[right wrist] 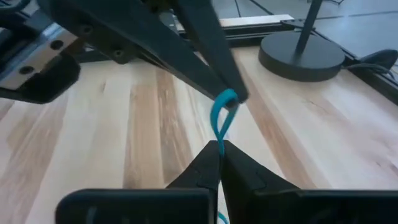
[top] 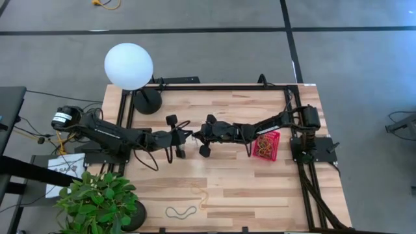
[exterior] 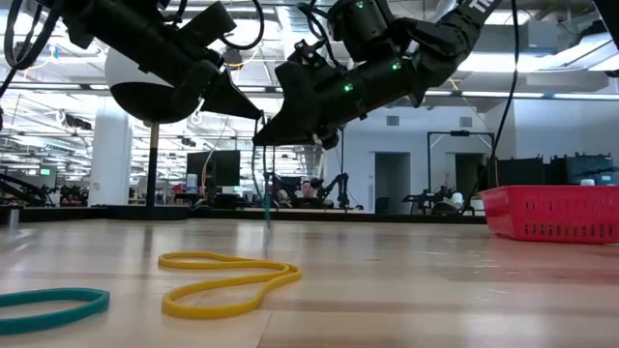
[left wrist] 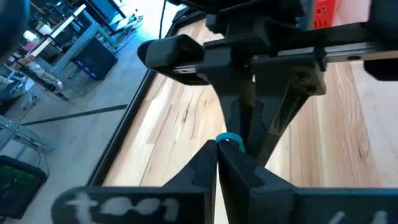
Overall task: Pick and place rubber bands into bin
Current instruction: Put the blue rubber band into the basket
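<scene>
Left hand (right wrist: 233, 99): closed, thin bluish rubber band (right wrist: 221, 118) pinched mid-air above wooden tabletop (top: 227, 188).
Right hand (right wrist: 219, 149): closed, same band pinched.
Small red square bin (top: 266, 145): by right arm, bands held inside.
Loose yellow band (exterior: 227, 280), green band (exterior: 48, 307): lying on tabletop front.

left gripper (top: 187, 137): jaws closed, mid-table, raised | right gripper (top: 197, 134): jaws closed, tip-to-tip with left

A blue band (right wrist: 221, 118) hangs slack above mid-counter, pinched by both grippers. A yellow band (exterior: 227, 278) and a green band (exterior: 48, 307) lie flat at the near edge. The red bin (top: 266, 145), right of centre, holds a tangle of bands.
</scene>
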